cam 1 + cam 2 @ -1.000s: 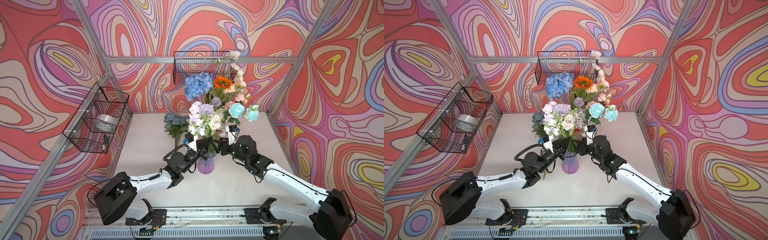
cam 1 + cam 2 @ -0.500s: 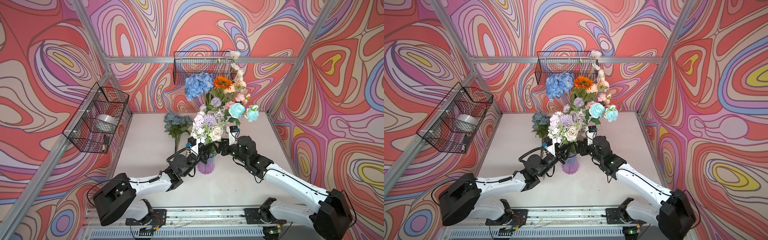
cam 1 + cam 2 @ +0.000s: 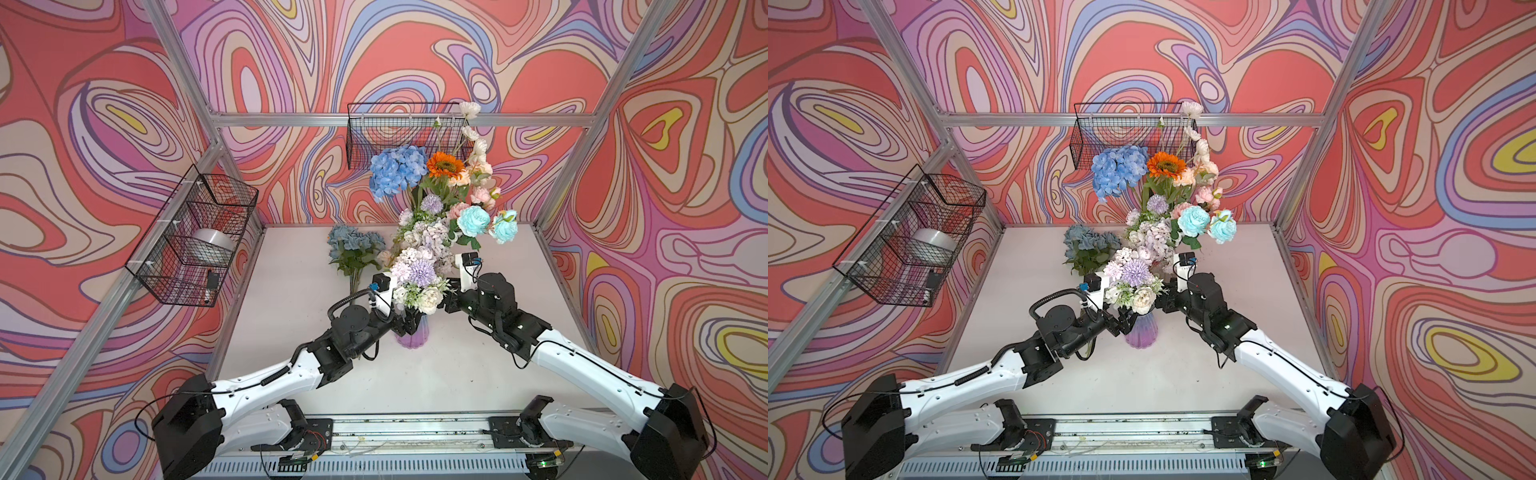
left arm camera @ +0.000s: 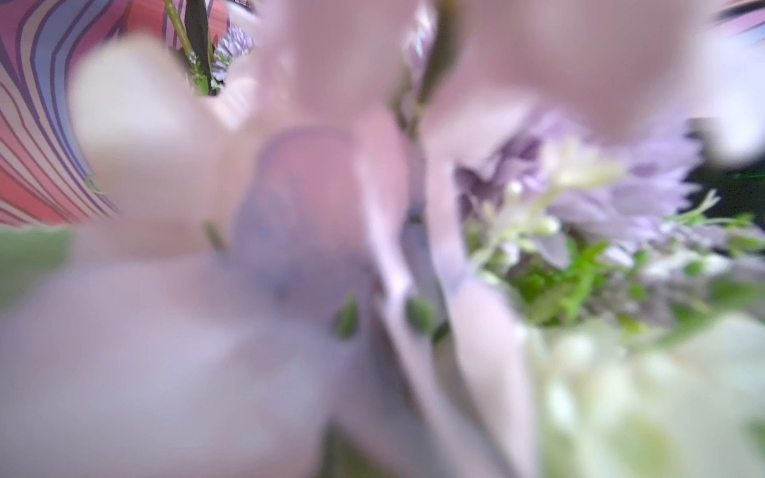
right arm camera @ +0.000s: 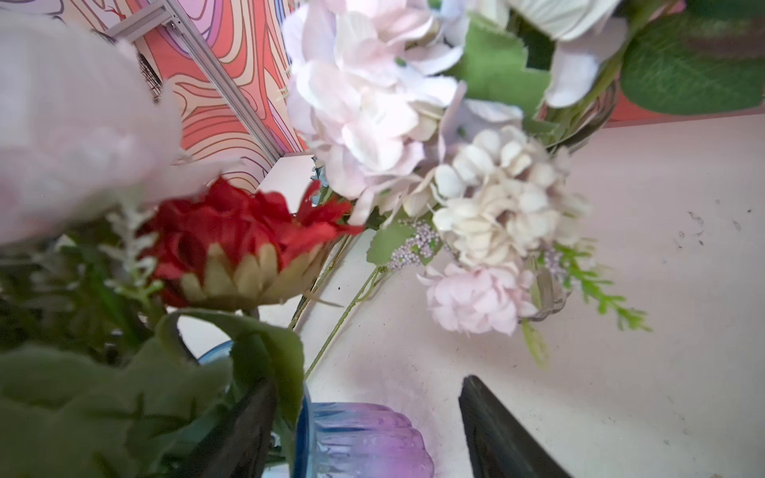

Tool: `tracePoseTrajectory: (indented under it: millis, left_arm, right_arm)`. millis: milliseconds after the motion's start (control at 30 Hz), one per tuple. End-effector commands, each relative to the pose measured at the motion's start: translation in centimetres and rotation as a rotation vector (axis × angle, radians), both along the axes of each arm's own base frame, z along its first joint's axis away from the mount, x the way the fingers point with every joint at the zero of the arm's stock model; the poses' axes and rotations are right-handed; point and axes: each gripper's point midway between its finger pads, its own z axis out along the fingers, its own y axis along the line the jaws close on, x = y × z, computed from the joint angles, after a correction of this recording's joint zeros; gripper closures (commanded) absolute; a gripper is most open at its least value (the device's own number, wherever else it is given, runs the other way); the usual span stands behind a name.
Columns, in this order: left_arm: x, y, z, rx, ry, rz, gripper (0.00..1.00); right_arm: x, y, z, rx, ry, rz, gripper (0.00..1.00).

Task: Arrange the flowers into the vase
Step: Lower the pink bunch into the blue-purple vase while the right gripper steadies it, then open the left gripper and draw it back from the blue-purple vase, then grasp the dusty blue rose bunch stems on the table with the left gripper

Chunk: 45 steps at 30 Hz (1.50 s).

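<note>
vase: purple ribbed vase [image 3: 409, 337] stands mid-bench [image 3: 478, 374], with both arms close in on it.
flowers: most are in the vase. Blue hydrangea [image 3: 397, 172] and orange sunflower [image 3: 445, 164] stand tall at the back, aqua roses [image 3: 473, 220] to the right. A lilac-white bunch [image 3: 417, 276] sits low in front, leaning out over the rim.
leftover: dusty-blue bunch [image 3: 355, 249] lies on the bench behind-left of the vase, apart from it and not yet in.
left jaws: at the vase neck, right under the lilac-white bunch. From above they look apart, with nothing seen clamped. The left wrist view is mostly blurred petals.
right jaws: apart, one on each side of the vase [image 5: 364, 438] in the right wrist view. A gap shows on one side, so no clamp.
risk tip: the load looks top-heavy, with long stems fanning back and right. A nudge from either jaws at the neck could rock the vase or tip it over.
risk snag: the left arm [image 3: 353, 322] sits in the foliage. Pulling out could catch leaves and drag the lilac-white bunch out.
risk flop: the low bunch leans outward. If it is seated shallow, it may slide off the rim.
risk vision: petals cover the left wrist camera, so any fine move on that side is near blind.
risk crowding: the neck looks full. Forcing the dusty-blue bunch in could push other stems out.
</note>
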Motion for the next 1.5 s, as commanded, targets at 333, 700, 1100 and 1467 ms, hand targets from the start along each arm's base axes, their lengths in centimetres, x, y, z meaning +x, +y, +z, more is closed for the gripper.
tracePoseTrajectory:
  millis: [333,700,1100,1467]
  left_arm:
    - [-1.8,4.4,-4.6,0.324,0.225,0.051,0.0]
    - [-1.7,8.6,0.4,0.019,0.264,-0.051,0.0]
    - [4.9,14.1,4.1,-0.238,0.232,0.213,0.02]
    - [11.2,20.3,-5.1,-0.076,0.362,0.619,0.37]
  right_arm:
    - [0.2,-1.9,1.4,-0.102,-0.029,-0.069,0.24]
    - [0.4,-2.0,2.5,-0.109,-0.059,-0.076,0.22]
    - [0.4,-1.9,3.5,-0.104,-0.083,-0.067,0.22]
    - [-0.6,-3.3,4.1,-0.113,-0.113,-0.092,0.05]
